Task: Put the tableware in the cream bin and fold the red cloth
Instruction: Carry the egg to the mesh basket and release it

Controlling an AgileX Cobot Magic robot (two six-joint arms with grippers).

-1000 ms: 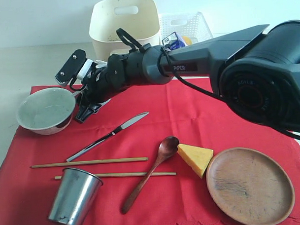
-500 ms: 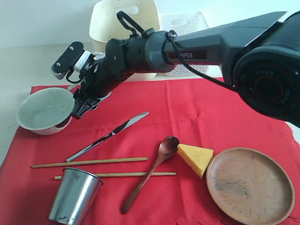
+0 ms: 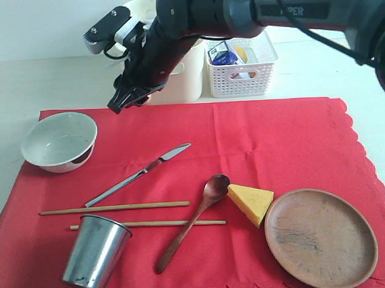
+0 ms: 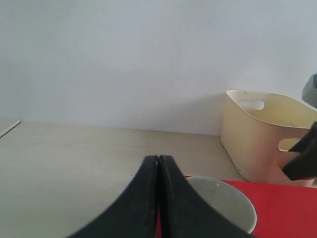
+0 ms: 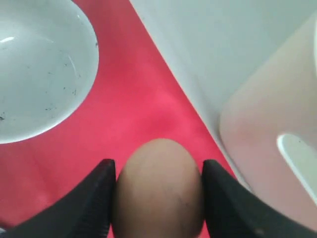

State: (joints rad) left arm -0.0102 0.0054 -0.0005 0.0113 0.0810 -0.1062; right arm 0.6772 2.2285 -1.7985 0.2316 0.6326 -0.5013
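My right gripper [image 3: 124, 99] hangs above the red cloth's [image 3: 274, 141] back edge, just in front of the cream bin [image 3: 189, 74]. It is shut on a smooth brown egg-shaped thing [image 5: 158, 198], held between both fingers. On the cloth lie the pale bowl [image 3: 58, 141], knife [image 3: 140, 174], two chopsticks [image 3: 112, 208], steel cup [image 3: 95, 251], dark wooden spoon [image 3: 192, 223] and brown wooden plate [image 3: 320, 237]. In the left wrist view my left gripper [image 4: 158, 158] is shut and empty, high above the table; the exterior view does not show it.
A cheese wedge [image 3: 250, 202] sits between spoon and plate. The white lattice basket [image 3: 244, 76] to the right of the bin holds a milk carton [image 3: 224, 53] and a lemon [image 3: 240, 52]. Bare tabletop [image 3: 45, 83] runs left of the bin.
The right arm has risen and swung back from beside the bowl toward the cream bin, still gripping the brown thing. Nothing on the cloth has moved.
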